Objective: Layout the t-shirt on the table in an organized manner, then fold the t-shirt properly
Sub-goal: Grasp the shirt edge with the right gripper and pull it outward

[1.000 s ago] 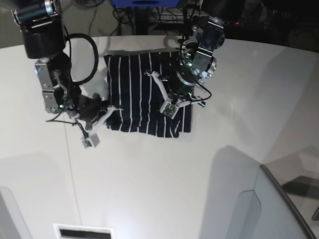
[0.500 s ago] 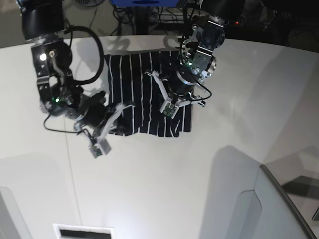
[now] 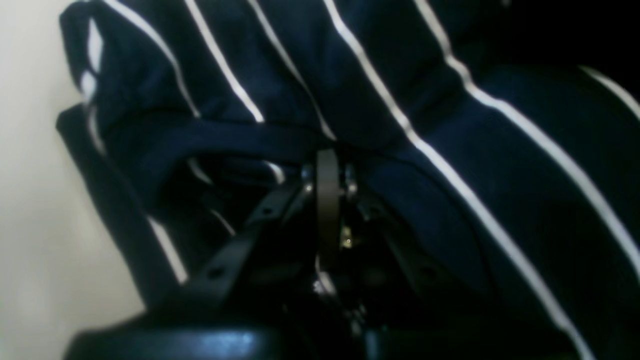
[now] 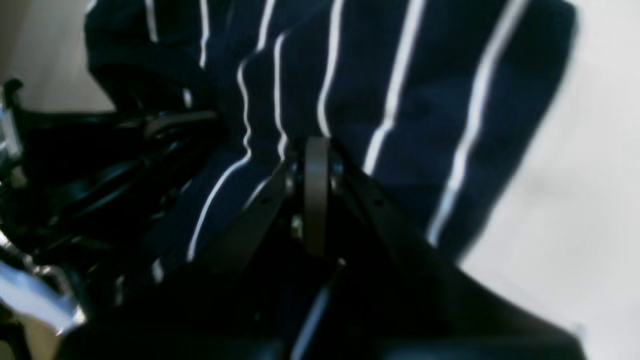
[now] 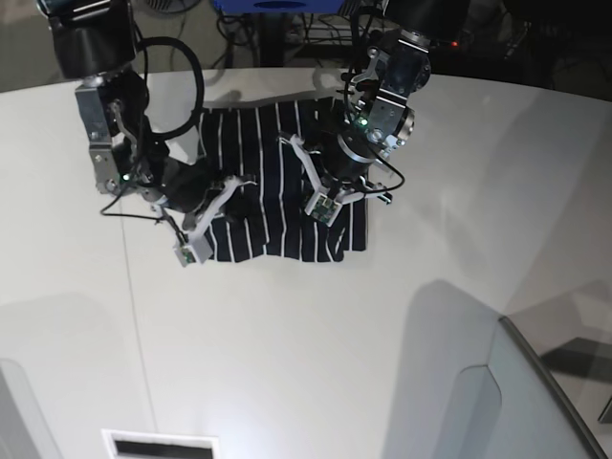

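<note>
1. Two black robot arms reach down over a large smooth white surface [image 5: 316,354] with a curved far edge and a thin dark seam line running down its left part.
2. At the left of the base view, the right tool [image 5: 232,183] sits low at the left edge of the dark navy soft-fabric t-shirt with thin white stripes [image 5: 277,215].
3. Its wrist view shows the right tool [image 4: 316,145] clenched, its jaws pressed together with striped cloth bunched at their tips, so it is grasping the t-shirt [image 4: 400,75].
4. That left edge of the shirt still lies at the garment's left side, not folded over the rest.
5. In the middle, the t-shirt lies as a roughly rectangular folded patch on the far half of the surface, stripes running away from the camera, its near hem flat.
6. Further right, the left tool [image 5: 330,163] presses down onto the shirt's right part, near its right edge.
7. The left wrist view shows the left tool [image 3: 327,155] clenched too, gripping a dark fold of the t-shirt [image 3: 450,150], with wrinkled striped fabric piled beyond it and bare white surface [image 3: 30,200] at its left.
</note>
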Controlling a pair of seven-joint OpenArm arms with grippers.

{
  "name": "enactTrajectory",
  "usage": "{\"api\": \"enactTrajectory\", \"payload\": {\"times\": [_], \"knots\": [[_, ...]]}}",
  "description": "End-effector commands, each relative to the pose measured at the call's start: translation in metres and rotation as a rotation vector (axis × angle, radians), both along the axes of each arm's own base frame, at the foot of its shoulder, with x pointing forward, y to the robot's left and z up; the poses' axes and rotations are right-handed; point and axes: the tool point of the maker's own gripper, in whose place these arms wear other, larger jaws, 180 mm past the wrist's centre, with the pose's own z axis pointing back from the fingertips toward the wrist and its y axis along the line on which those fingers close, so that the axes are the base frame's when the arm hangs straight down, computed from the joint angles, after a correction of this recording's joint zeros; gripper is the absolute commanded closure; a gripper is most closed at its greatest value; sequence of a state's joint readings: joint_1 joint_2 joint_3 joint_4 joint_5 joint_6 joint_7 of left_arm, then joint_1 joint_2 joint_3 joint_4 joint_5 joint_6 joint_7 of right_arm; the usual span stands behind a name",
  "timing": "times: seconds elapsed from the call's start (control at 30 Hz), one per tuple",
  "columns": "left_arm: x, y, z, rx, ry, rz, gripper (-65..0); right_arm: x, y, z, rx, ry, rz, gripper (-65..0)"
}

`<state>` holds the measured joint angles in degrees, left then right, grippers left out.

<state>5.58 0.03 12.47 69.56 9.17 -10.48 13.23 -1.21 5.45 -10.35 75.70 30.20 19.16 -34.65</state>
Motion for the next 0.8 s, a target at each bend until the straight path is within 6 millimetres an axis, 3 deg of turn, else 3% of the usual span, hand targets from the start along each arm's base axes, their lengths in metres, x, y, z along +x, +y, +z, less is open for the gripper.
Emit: {"api": "enactTrajectory", "payload": {"times": [0.0,0.1,0.17,0.23,0.4,0.47,0.67,0.77], "knots": [[-0.005,0.006,-0.007,0.041,0.037,-0.001,0.0,0.01,0.003,0.027,0.043,-0.07,0.008,0.0],[-0.005,0.006,-0.007,0.041,0.037,-0.001,0.0,0.001,0.013,0.057,0.088,-0.108,0.037,0.0],[-0.005,0.006,-0.007,0.041,0.037,-0.001,0.0,-0.006,0.016,0.062,0.093,-0.111,0.048,0.0],[-0.005,0.006,-0.007,0.041,0.035,-0.001,0.0,-0.013,0.015,0.053,0.093,-0.086,0.039,0.0],[-0.005,0.009,-0.007,0.046,0.035,-0.001,0.0,-0.027,-0.008,-0.011,0.067,0.046,-0.035,0.0],[-0.005,0.009,-0.007,0.046,0.035,-0.001,0.0,-0.028,-0.016,-0.021,0.061,0.068,-0.057,0.0],[-0.004,0.009,-0.007,0.046,0.034,-0.001,0.0,-0.035,-0.001,0.036,0.069,-0.055,0.033,0.0],[-0.003,0.009,-0.006,0.046,0.032,-0.001,0.0,-0.041,0.0,0.039,0.07,-0.056,0.033,0.0]]}}
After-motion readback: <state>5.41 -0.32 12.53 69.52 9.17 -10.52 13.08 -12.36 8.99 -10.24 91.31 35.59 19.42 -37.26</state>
